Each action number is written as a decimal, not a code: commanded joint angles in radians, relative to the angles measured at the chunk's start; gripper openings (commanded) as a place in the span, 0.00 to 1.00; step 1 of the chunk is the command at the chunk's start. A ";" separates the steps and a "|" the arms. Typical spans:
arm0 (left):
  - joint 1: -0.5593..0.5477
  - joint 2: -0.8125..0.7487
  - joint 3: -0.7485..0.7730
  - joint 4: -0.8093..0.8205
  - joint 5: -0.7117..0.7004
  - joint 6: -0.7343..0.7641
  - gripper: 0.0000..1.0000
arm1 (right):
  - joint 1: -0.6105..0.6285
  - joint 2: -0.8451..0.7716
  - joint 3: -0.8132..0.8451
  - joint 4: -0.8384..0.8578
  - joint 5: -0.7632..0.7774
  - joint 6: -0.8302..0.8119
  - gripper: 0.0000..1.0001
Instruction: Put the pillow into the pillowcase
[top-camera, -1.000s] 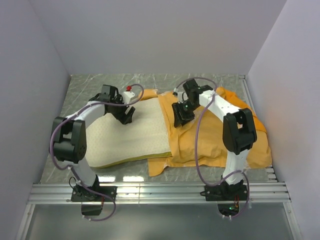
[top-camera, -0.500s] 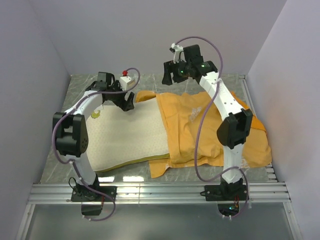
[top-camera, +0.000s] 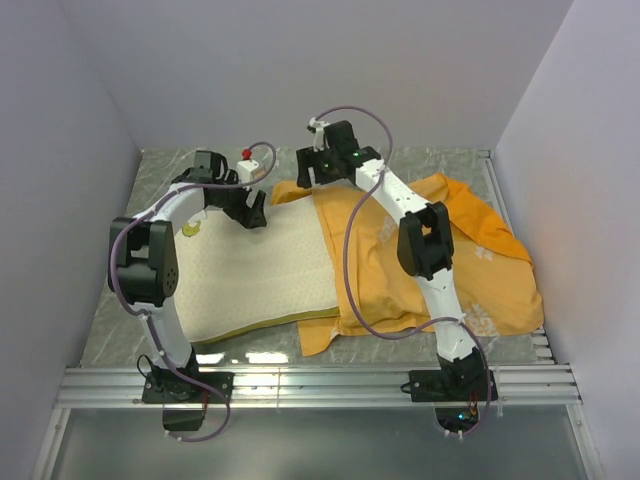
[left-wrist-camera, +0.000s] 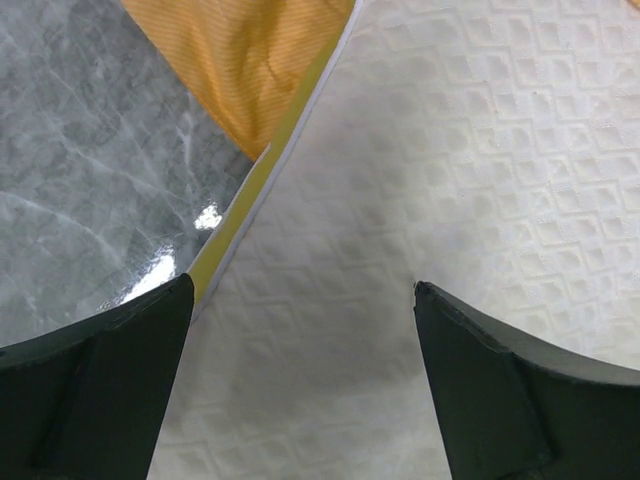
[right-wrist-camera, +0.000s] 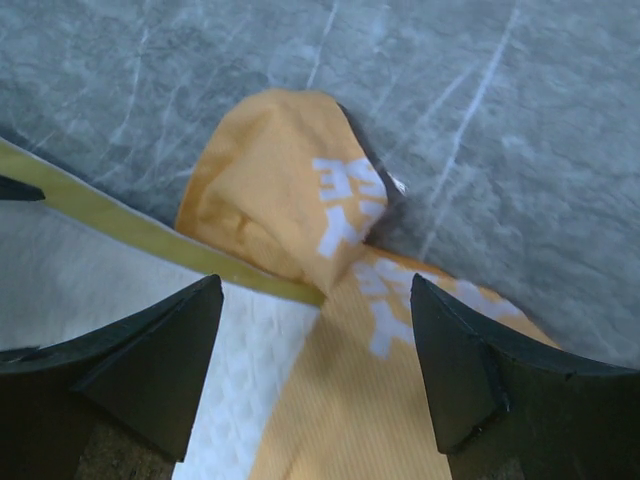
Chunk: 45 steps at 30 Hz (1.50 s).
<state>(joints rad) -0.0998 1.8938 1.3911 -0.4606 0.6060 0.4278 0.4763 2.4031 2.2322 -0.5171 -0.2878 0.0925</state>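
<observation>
partway into pillowcase (top-camera: 480, 270) with pillow (top-camera: 250, 270)
leaves most of it uncovered; shows left gripper (left-wrist-camera: 303, 285) and right gripper (right-wrist-camera: 316, 283) spread apart, empty

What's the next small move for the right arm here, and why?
Probably lower the right gripper and pinch the pillowcase corner beneath it: its jaws stand open over that loose corner, and much of the pillow lies uncovered.
</observation>
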 joint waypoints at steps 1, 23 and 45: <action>0.018 -0.058 -0.009 -0.020 0.031 0.025 0.98 | 0.024 0.033 0.063 0.121 0.039 0.016 0.83; 0.032 0.105 0.094 -0.256 0.197 0.345 0.64 | 0.033 0.071 0.032 0.149 -0.206 0.102 0.00; -0.103 -0.193 -0.221 0.262 0.443 0.004 0.00 | 0.170 -0.073 -0.051 0.309 -0.255 0.423 0.00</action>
<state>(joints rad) -0.2386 1.7229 1.2076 -0.3016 0.9554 0.5426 0.6384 2.3825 2.1334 -0.3065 -0.5652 0.5007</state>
